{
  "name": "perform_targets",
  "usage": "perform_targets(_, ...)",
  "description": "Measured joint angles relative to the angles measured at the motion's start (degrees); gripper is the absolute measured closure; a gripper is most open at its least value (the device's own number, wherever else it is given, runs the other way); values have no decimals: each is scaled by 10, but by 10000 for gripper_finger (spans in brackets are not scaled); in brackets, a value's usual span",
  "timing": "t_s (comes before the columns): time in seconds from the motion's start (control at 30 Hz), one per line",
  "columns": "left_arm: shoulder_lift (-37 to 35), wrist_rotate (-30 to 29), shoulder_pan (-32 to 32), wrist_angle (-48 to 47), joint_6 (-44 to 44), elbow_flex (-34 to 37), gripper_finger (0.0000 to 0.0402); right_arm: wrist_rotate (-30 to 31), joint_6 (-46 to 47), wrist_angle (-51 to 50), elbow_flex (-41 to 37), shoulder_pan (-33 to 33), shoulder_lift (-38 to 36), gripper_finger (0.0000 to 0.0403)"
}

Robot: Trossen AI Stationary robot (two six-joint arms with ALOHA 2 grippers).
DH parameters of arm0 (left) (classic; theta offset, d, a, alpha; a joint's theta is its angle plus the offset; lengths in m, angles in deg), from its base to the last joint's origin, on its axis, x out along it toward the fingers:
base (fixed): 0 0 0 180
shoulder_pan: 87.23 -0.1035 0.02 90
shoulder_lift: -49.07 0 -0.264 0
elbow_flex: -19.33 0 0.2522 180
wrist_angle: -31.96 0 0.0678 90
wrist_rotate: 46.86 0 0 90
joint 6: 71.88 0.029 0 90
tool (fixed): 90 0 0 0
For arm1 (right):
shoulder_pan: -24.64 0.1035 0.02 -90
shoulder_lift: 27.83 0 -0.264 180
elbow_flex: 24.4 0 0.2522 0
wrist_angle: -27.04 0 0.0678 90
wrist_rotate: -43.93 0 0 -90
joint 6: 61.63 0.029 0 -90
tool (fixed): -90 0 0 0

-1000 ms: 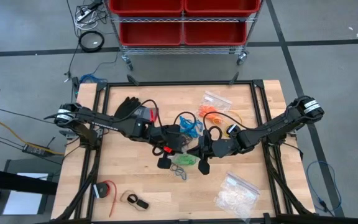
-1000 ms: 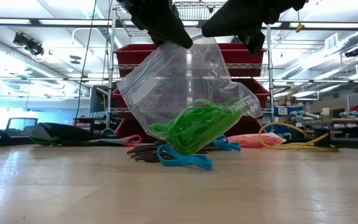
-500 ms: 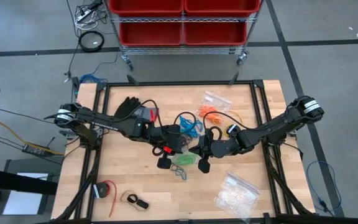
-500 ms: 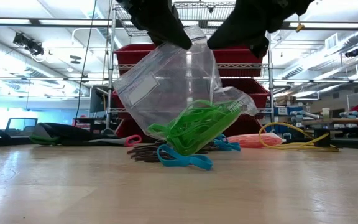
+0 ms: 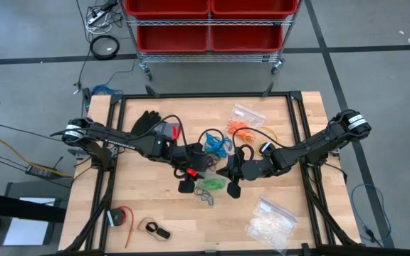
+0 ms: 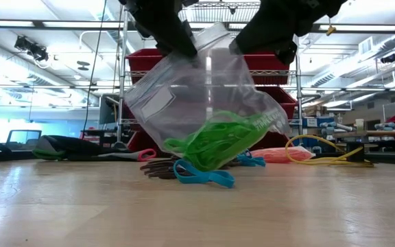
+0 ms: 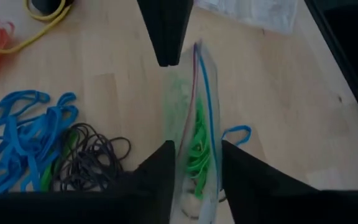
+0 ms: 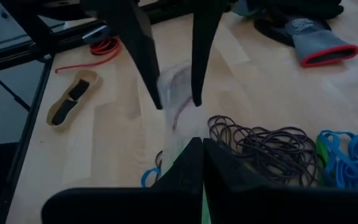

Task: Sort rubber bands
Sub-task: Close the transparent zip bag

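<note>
Right gripper (image 5: pixel 228 177), fingers pressed together, pinches the top edge of a clear zip bag (image 6: pixel 204 103) near the table's centre; left gripper (image 5: pixel 191 178) stands just at nine o'clock of it, fingers spread on either side of the bag's rim without clamping it; green rubber bands (image 6: pixel 214 140) sit bunched in the bag's lower corner, which hangs just above the wooden table (image 5: pixel 148 206); loose blue bands (image 7: pixel 20 134) and black bands (image 7: pixel 92 152) lie on the wood at about twelve o'clock of the grippers in the overhead view; orange bands (image 5: pixel 239 129) lie further toward one o'clock
</note>
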Motion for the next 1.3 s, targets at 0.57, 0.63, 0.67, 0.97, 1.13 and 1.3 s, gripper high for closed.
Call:
perform_targets(0.57,0,-8,0,-1,2,0,293,10,2,2,0,5,0,344)
perform_targets(0.63,0,-8,0,-4,2,0,302,16,14,-22,0,5,0,345)
perform_targets(0.67,0,-8,0,-4,2,0,305,22,19,-32,0,5,0,345)
perform_targets(0.97,0,27,0,-7,1,0,306,13,30,-39,0,8,0,345)
perform_targets(1.13,0,33,0,-8,1,0,304,9,34,-39,0,11,0,344)
perform_targets(1.3,0,32,-2,-3,5,20,303,9,34,-39,0,13,0,345)
